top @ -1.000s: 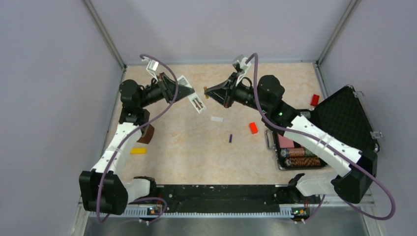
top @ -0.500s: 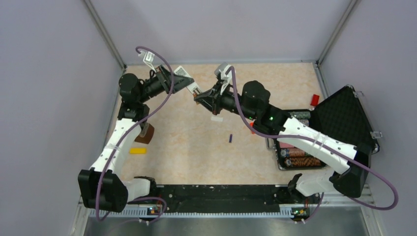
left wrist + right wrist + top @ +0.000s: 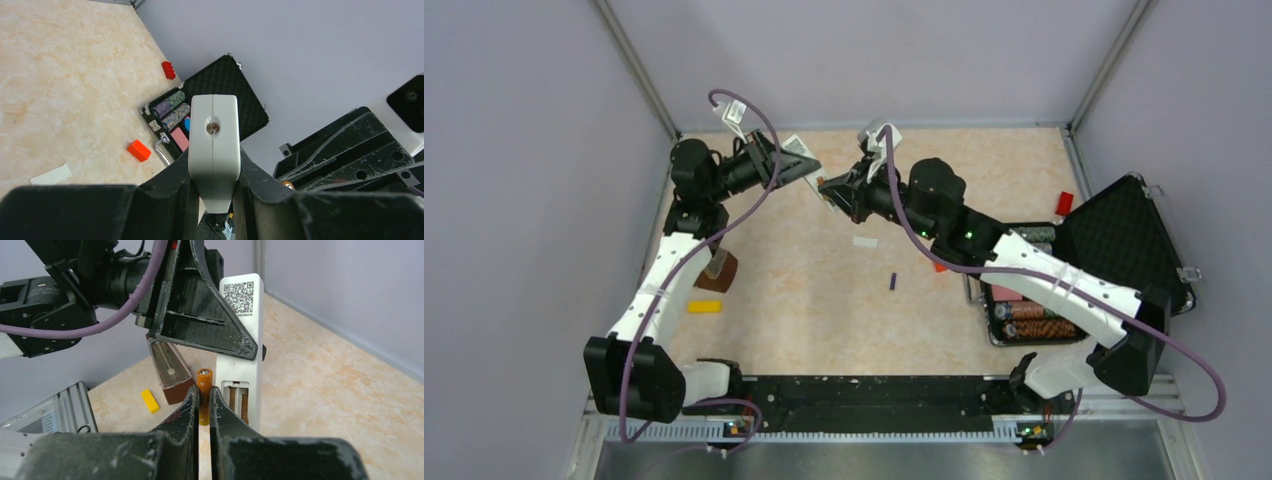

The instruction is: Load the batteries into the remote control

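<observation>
A: Nearer than a second ago: right gripper (image 3: 204, 407), pinching orange-brown cylindrical battery (image 3: 204, 385) just beside slim white plastic remote control (image 3: 241, 335), clamped in left gripper (image 3: 214, 192).
B: Loaded so far: none; dark purple cylindrical battery (image 3: 893, 282) on table (image 3: 824, 310).

Both arms are the same build. The left arm (image 3: 660, 290) and right arm (image 3: 1056, 283) have white shell links, black cylindrical joint housings and black block bases. A purple cable (image 3: 746, 210) loops loosely along each arm. A small green light (image 3: 969, 238) is lit on the right arm's black housing. A white bracket (image 3: 879, 132) sits at each wrist. The left gripper (image 3: 214, 170) and right gripper (image 3: 203, 392) are black with wedge-shaped fingers. Their edges are scuffed grey and the side plates have round screw holes.
</observation>
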You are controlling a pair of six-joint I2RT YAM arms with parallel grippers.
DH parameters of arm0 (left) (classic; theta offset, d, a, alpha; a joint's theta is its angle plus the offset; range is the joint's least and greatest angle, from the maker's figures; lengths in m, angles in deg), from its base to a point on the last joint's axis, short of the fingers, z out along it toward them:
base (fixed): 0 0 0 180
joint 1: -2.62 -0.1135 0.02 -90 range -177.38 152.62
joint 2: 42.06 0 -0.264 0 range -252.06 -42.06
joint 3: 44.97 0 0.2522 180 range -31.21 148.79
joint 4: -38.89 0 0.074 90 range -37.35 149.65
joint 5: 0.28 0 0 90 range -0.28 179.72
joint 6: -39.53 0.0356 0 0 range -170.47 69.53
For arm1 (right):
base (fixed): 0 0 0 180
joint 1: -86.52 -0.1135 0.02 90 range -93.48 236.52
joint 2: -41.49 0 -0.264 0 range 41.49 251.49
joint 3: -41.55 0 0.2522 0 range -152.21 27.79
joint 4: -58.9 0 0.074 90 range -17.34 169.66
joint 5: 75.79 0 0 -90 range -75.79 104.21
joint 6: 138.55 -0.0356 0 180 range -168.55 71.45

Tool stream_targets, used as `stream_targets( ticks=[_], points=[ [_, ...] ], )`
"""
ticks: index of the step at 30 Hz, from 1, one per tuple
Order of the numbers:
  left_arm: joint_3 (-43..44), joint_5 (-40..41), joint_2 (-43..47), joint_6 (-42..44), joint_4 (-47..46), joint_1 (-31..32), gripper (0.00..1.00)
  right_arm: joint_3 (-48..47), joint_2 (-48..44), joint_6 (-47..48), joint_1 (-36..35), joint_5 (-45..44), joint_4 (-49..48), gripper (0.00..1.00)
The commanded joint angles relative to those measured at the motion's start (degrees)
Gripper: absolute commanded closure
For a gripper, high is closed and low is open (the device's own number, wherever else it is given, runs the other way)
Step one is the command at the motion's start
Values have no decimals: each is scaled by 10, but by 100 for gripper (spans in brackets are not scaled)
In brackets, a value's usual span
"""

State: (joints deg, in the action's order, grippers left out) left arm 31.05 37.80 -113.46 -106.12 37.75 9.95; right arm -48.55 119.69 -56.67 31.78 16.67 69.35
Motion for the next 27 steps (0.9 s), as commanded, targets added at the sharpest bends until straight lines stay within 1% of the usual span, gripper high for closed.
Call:
stream_targets(
  ticks=[1,9,17,24,27],
  points=[
    [15,-29,7,-5,-49,1,100,-32,7,6,-3,-14,4,100],
    [10,-66,11,-11,-79,1,100,-33,12,28,-2,-23,8,100],
    [10,-61,14,-24,-90,1,100,-33,16,37,-2,-11,23,100],
    [-19,-42,20,-67,-165,1,100,-24,11,47,-3,12,49,100],
    [-29,-41,20,-83,-183,1,100,-16,7,50,-3,14,54,100]
  ],
)
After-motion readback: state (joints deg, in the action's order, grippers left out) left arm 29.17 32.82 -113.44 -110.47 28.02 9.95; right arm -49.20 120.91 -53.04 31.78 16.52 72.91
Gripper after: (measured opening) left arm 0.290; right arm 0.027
